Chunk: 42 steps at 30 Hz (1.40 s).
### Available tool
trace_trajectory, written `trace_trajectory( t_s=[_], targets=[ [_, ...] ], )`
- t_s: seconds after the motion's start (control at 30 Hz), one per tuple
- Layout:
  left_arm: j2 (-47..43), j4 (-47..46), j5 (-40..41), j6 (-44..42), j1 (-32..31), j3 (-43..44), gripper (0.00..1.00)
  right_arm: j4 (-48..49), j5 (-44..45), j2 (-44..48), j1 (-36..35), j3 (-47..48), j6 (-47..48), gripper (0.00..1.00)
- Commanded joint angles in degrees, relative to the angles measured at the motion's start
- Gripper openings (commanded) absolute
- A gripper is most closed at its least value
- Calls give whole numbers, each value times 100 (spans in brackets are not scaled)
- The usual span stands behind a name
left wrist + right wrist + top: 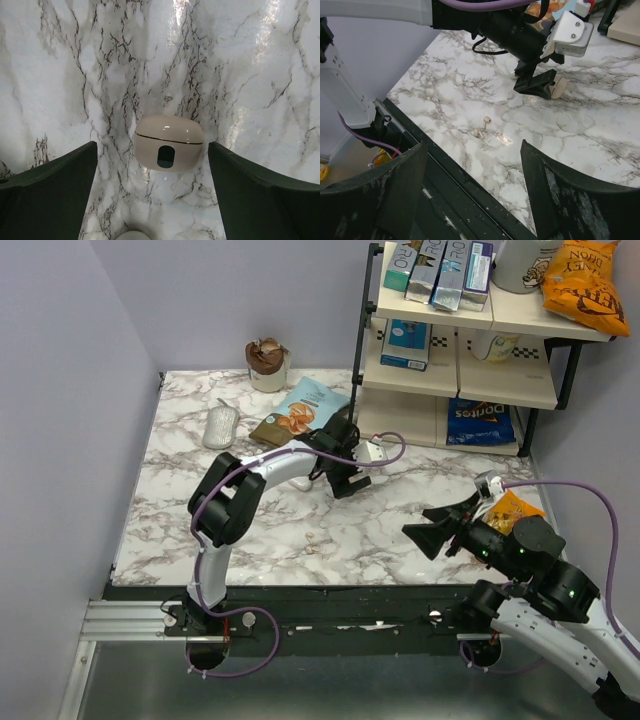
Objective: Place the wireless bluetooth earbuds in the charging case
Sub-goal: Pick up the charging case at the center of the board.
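On the glossy, dark-veined marble tabletop (75, 75), the smooth white pebble-shaped plastic charging case (169, 142) sits, apparently closed along its thin seam, between the spread dark fingers of the left gripper (348, 483), touching neither. Two tiny whitish rounded plastic earbuds (486, 120) lie together nearer the front edge. The right gripper (472, 147) hangs open, empty

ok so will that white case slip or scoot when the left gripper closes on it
Probably slippery: the case looks smooth, glossy and rounded, so it could squirt out when the open left gripper closes. It looks like hard plastic, so likely rigid. Being small, it's probably light and may skid on the shiny marble table.
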<state>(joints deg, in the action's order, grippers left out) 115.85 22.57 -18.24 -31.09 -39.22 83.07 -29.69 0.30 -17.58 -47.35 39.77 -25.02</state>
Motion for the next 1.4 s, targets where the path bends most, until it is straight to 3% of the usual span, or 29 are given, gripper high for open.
trace_trajectory(
  t_s=[0.0, 0.53, 0.83, 0.93, 0.97, 1.03, 1.07, 1.13, 1.17, 1.37],
  targets=[
    [157, 64, -75, -327, -42, 122, 95, -63, -74, 45, -28, -101, 49, 83],
    [412, 256, -109, -284, -42, 201, 86, -177, 129, 106, -37, -92, 58, 83],
    [447, 328, -172, 261, -15, 210, 59, -177, 164, 150, -28, -39, 14, 83],
    [228, -31, -49, 638, -6, -88, 45, -151, 225, 150, -37, -57, -12, 83],
    [45, -172, -5, 787, 2, -298, 35, -133, 260, 141, -28, -57, -38, 83],
    [-150, -584, 22, 1190, 29, -510, 29, -72, 374, 141, -28, -92, -109, 83],
    [-386, -761, 48, 1315, 29, -772, 19, -46, 436, 141, -28, -110, -152, 83],
    [-642, -1374, 110, 1683, 29, -1080, 11, 33, 593, 150, -28, -145, -249, 83],
    [-878, -1604, 145, 1798, 29, -1395, 0, 60, 647, 150, -37, -145, -267, 83],
    [-1792, -3537, 321, 2887, 3, -2583, 0, 201, 937, -51, -28, -198, -417, 83]
  ],
)
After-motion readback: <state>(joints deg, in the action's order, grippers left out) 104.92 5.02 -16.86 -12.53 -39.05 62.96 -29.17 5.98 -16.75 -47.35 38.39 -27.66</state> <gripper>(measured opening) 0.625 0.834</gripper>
